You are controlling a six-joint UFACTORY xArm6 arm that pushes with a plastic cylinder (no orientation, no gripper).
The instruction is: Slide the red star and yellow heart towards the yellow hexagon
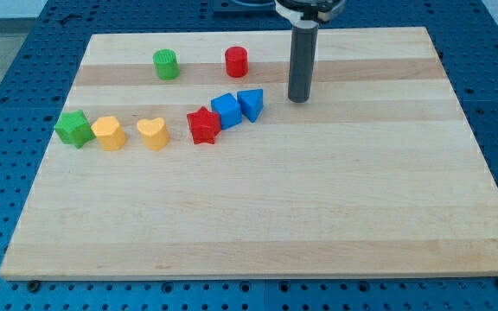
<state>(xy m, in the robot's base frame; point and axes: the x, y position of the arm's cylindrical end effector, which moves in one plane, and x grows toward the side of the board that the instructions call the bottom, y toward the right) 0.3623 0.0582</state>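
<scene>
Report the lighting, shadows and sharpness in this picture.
Camera view: even, soft light on the board, no glare; blocks such as the red star cast only faint shadows; my tip and the yellow heart look sharp; slight softness overall.

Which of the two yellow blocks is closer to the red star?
The yellow heart; it sits between the yellow hexagon and the red star.
</scene>
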